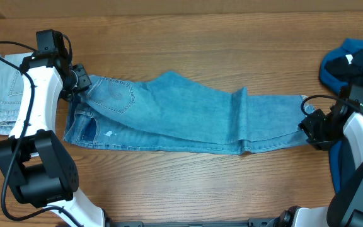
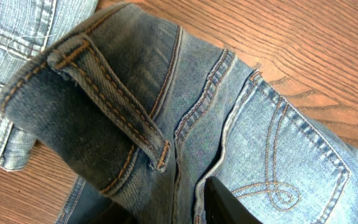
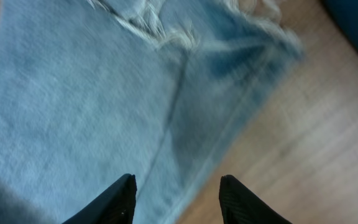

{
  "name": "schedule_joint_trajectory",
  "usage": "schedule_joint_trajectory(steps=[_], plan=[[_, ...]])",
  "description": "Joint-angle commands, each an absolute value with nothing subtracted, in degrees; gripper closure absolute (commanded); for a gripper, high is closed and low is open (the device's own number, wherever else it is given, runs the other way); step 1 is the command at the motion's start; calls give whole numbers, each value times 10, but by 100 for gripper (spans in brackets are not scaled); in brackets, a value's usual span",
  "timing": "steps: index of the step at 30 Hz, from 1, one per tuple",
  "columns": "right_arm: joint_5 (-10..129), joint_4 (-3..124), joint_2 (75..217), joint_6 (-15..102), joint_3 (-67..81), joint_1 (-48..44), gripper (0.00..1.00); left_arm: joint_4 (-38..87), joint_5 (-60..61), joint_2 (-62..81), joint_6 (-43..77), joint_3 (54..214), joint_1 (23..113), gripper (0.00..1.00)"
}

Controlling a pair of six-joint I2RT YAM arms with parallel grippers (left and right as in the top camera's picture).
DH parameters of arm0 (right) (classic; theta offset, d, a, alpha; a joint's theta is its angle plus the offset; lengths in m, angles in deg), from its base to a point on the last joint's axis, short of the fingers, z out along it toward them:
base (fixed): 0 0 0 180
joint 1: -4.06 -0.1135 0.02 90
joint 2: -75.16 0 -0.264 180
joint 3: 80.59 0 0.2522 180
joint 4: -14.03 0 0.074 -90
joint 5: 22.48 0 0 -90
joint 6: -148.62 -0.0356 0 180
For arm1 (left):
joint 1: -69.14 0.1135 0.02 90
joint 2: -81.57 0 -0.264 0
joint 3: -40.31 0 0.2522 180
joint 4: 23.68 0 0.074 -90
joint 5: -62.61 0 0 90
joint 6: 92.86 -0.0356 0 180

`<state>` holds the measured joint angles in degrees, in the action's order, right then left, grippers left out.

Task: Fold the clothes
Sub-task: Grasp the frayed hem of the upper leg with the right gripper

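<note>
On the wooden table [image 1: 188, 183], the mid-blue jeans [image 1: 188, 113] lie stretched flat across the middle, waist to the left and leg ends to the right, with a raised crease [image 1: 244, 120] crossing the legs near the right end

The right gripper [image 1: 307, 126] sits at the leg ends. Its wrist view is blurred, but its two fingers stand spread with a clear gap [image 3: 178, 186], with denim and bare wood showing in the gap and nothing pinched. The frayed hem [image 3: 229, 25] is only a pale smear beyond

The left gripper [image 1: 80, 80] is at the waist. In its wrist view only one dark finger [image 2: 225, 202] shows, cut off by the bottom edge, so it cannot be told whether the jaws are spread or pinching. The waistband [image 2: 73, 81] curls up close to the lens, beside a stitched back pocket [image 2: 284, 168]

Farther left, the paler jeans [image 1: 2, 88] lie partly behind the left arm and cut by the frame. At the far right the deep-blue top [image 1: 358, 60] is half hidden by the right arm
</note>
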<state>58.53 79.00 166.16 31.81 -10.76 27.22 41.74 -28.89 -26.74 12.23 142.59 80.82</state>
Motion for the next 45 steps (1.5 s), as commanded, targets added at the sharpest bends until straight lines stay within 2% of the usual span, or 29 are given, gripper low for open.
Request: schedule_joint_trajectory(steps=[1, 4, 20, 21, 24, 31, 33, 37, 42, 43, 45], plan=[[578, 740, 1651, 315, -124, 269, 52, 416, -284, -264, 130, 1422, 811, 67], [578, 717, 1651, 313, -125, 269, 52, 416, -284, -264, 130, 1422, 811, 65], [589, 638, 1657, 296, -198, 269, 51, 415, -284, -264, 130, 1422, 811, 66], [589, 630, 1657, 296, -198, 269, 44, 415, -284, -264, 130, 1422, 811, 66], [589, 611, 1657, 296, -198, 269, 38, 415, -284, -264, 130, 1422, 811, 66], [589, 600, 1657, 296, -199, 269, 31, 417, -284, -264, 130, 1422, 811, 67], [589, 593, 1657, 296, -200, 269, 30, 417, -284, -264, 130, 1422, 811, 71], [589, 585, 1657, 296, -213, 269, 30, 417, -284, -264, 130, 1422, 811, 77], [588, 555, 1657, 296, -241, 269, 31, 417, -284, -264, 130, 1422, 811, 77], [588, 551, 1657, 296, -241, 269, 32, 417, -284, -264, 130, 1422, 811, 76], [588, 539, 1657, 296, -241, 269, 41, 417, -284, -264, 130, 1422, 811, 76]])
